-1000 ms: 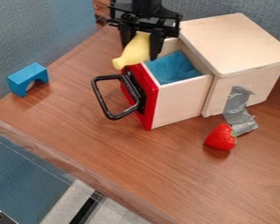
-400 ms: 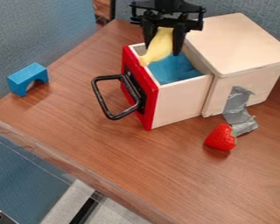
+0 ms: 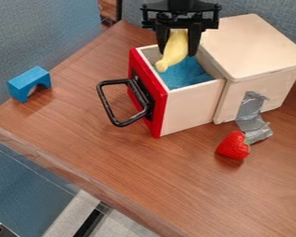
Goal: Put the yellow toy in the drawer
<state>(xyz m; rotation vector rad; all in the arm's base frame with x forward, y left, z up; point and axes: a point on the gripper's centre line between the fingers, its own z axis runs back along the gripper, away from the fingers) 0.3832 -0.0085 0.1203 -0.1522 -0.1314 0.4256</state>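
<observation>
Toy [image 3: 175, 50], yellow, and only one, is between the two fingers [image 3: 194, 41], which are clamped on it; its narrow end hangs lower than their tips. It is over one open drawer [image 3: 190, 104], with one red front [image 3: 155, 99] and one black handle [image 3: 107, 104]; blue lining [image 3: 186, 75] lies inside. The drawer comes out from one wooden box [image 3: 249, 46] near the back edge of the bench [image 3: 132, 171]. Beside the box is one strawberry [image 3: 233, 146], near grey tape [image 3: 252, 118]. One blue block [image 3: 28, 82] stands near the left corner.
</observation>
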